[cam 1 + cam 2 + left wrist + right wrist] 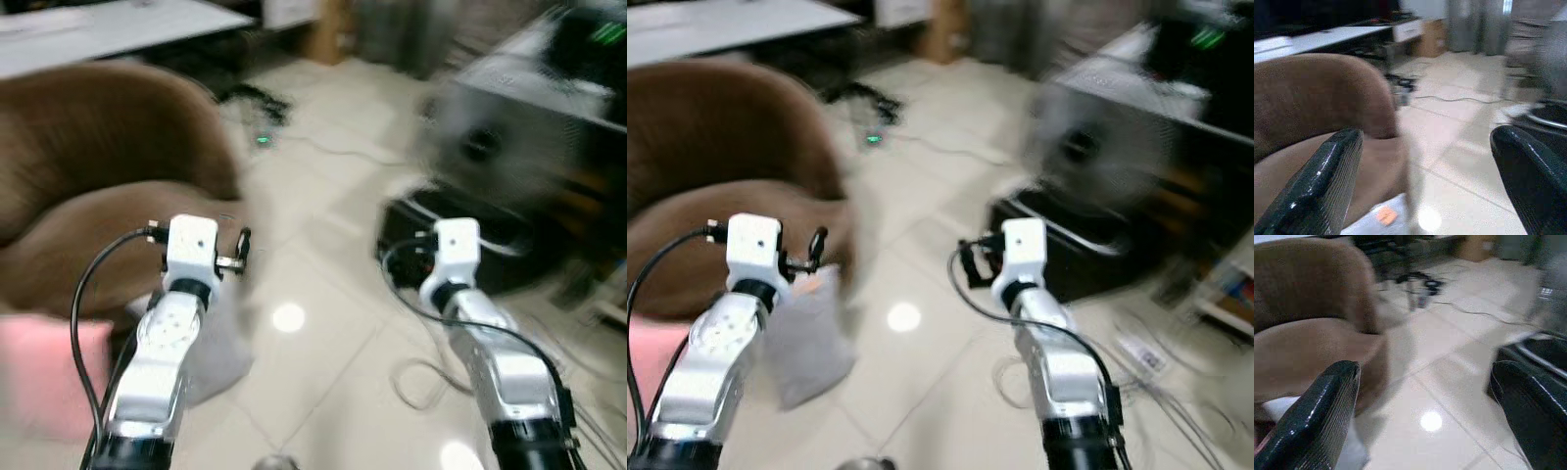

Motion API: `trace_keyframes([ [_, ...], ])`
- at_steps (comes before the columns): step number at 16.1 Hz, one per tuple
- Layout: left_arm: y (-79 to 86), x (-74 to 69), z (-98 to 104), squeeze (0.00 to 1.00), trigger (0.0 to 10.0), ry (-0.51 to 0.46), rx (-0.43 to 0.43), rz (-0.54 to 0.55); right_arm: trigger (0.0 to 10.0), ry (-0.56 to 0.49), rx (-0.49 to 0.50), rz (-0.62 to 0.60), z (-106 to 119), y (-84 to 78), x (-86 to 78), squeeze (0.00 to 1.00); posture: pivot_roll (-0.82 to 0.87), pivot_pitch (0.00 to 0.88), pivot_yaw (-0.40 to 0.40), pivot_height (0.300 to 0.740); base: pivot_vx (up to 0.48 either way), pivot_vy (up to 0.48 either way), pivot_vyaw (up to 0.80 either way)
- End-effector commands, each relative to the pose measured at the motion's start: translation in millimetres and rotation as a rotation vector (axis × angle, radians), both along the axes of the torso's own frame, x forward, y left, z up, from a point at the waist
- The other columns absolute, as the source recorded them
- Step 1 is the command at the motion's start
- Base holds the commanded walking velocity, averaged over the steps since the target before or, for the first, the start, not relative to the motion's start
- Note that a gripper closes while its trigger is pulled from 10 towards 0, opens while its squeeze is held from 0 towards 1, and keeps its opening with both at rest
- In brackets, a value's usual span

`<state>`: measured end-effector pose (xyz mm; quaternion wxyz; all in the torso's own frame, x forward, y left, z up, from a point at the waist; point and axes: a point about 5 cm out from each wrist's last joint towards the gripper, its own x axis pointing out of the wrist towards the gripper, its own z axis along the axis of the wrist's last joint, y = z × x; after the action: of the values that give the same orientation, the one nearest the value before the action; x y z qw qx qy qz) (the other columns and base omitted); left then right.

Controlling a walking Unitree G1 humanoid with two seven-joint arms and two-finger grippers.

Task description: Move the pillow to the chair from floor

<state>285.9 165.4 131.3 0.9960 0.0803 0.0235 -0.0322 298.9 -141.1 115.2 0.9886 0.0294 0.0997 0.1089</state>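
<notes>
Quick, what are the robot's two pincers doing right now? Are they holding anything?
Left pincer: open, holding nothing, up in front of the brown chair.
Right pincer: open, holding nothing, raised over the tiled floor.

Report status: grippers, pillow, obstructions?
Left gripper open, right gripper open, both empty. Grey pillow on floor beside brown chair. Fan and cables to the right.

Two silver arms (157, 367) with white wrist blocks (192, 245) and looping black cables (83, 294) — glossy, ribbed black fingers (1327, 181) at the tips.
</notes>
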Motion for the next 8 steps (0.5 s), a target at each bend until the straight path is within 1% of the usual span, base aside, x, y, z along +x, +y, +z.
trace_keyframes([
  [1, -2.5, -1.1, 3.6, 0.00, 10.0, -0.007, 0.018, -0.004, 10.0, 0.024, -0.008, -0.005, -3.6, -3.3, 0.4, 0.00, 0.08, 0.000, -0.005, 0.740, 0.000, 0.322, 0.44],
  [3, -3.7, -1.5, 4.5, 0.00, 10.0, -0.006, 0.029, -0.013, 10.0, 0.036, -0.005, -0.044, -6.1, -6.8, 1.8, 0.00, 0.08, 0.000, -0.005, 0.740, 0.000, 0.381, 0.00],
  [5, -4.2, -1.7, 4.6, 0.00, 10.0, -0.003, 0.038, -0.017, 10.0, 0.034, -0.033, -0.050, -7.4, -8.2, 2.4, 0.00, 0.08, 0.000, -0.005, 0.740, 0.000, 0.444, 0.00],
  [8, -6.2, -0.2, 5.0, 0.00, 10.0, 0.001, 0.042, -0.026, 10.0, 0.036, -0.051, -0.065, -8.5, -9.2, 1.7, 0.00, 0.07, 0.000, 0.005, 0.740, 0.000, 0.470, 0.00],
])
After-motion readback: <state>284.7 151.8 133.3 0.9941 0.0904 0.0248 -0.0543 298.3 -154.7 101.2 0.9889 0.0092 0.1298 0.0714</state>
